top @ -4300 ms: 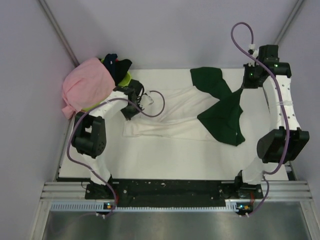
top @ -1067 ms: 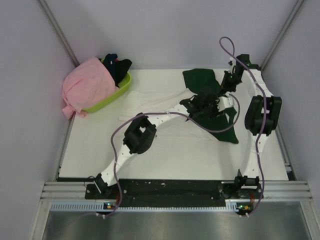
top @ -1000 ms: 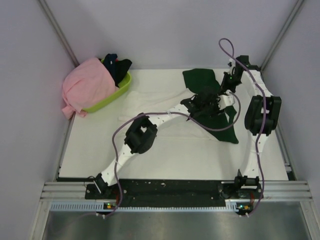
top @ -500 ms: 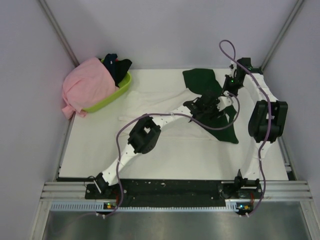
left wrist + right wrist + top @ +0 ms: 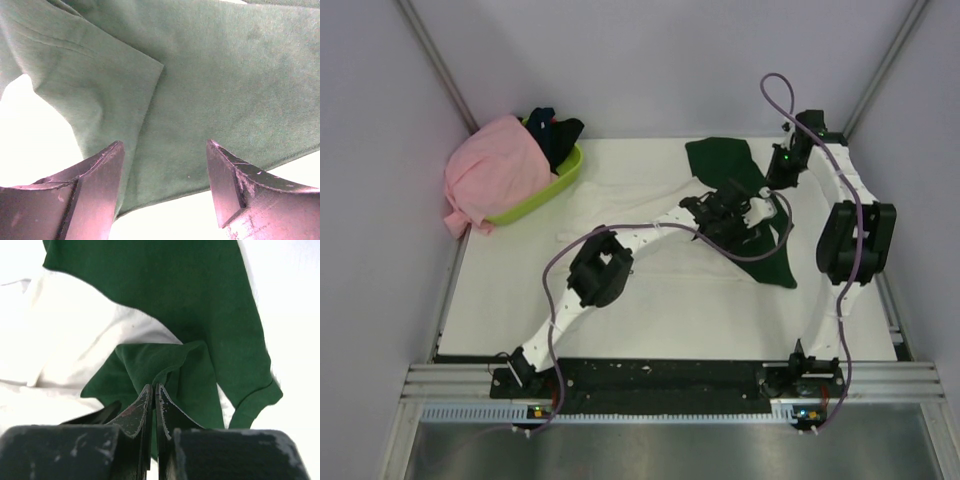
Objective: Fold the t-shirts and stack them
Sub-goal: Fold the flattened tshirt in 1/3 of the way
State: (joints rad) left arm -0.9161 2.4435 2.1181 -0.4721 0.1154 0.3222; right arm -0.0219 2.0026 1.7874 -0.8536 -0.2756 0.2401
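The left end effector [image 5: 164,145] is open. Its two fingers [image 5: 95,195] stand wide apart and hold nothing. Right under it, and showing in the gap between the fingers, lies a green sleeve [image 5: 225,75] of the white t-shirt [image 5: 75,330]. The sleeve has a folded flap on the left side of the end effector. From this close I cannot tell if the fingers touch the cloth.

The right end effector [image 5: 153,387] is shut tight, with its fingers pressed together. A bunched-up fold of green cloth [image 5: 165,365] rises to a peak right at its tips, so it looks like it is pinching that fold of the t-shirt. Past the tips, the other green sleeve lies flat. The white part of the t-shirt spreads out to the left of this end effector.

From above, both end effectors are close together over the green part of the white t-shirt, which lies on the table [image 5: 650,310]. Far off to the left of the left end effector sits a lime-green basket [image 5: 555,185]. A pink t-shirt [image 5: 490,175] hangs over its edge. Some dark t-shirts [image 5: 552,130] are piled inside it.
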